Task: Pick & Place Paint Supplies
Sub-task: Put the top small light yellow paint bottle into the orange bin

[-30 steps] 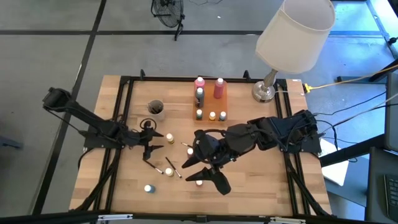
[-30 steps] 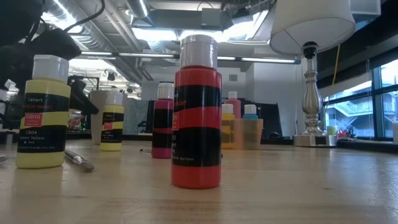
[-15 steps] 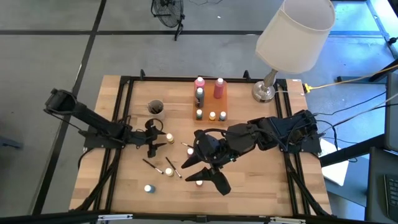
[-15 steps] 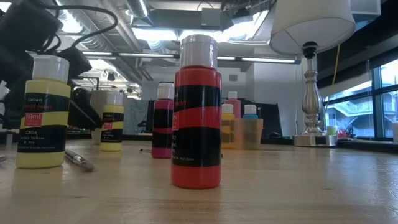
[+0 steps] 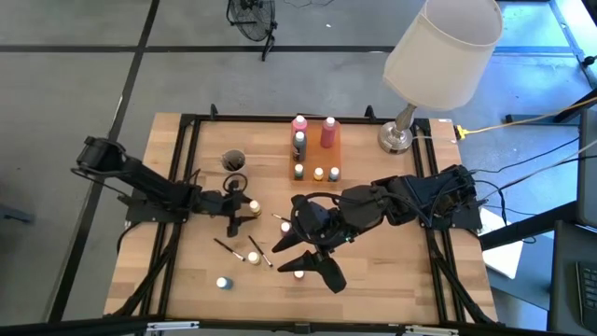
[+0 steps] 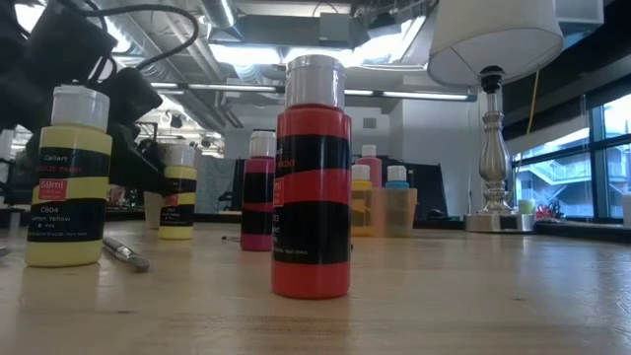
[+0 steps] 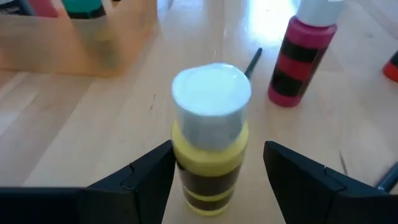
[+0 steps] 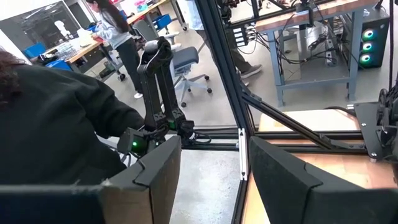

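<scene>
A small yellow paint bottle [image 7: 210, 155] with a white cap stands upright on the wooden table [image 5: 373, 271], left of centre. My left gripper [image 7: 214, 177] is open and low, one finger on each side of the bottle's lower body; I see no touch. The same bottle [image 5: 254, 205] and my left gripper [image 5: 242, 205] also appear from above. My right gripper [image 5: 312, 250] hangs open well above the table's middle, with nothing between its fingers [image 8: 155, 177]. More paint bottles stand around: a red one [image 6: 312, 177], a magenta one [image 7: 301, 53], a larger yellow one [image 6: 67, 177].
An orange holder [image 5: 314, 154] with several bottles stands at the far middle, a dark cup [image 5: 233, 163] to its left, and a white-shaded lamp [image 5: 438, 51] at the far right. Thin brushes [image 5: 227, 248] and a blue bottle [image 5: 223, 282] lie near the front left. People stand beyond the table.
My left gripper has gone toward the table's right edge and slightly down, up to the small yellow bottle, so that its open fingers now stand on either side of it. The bottle has stayed where it was.
</scene>
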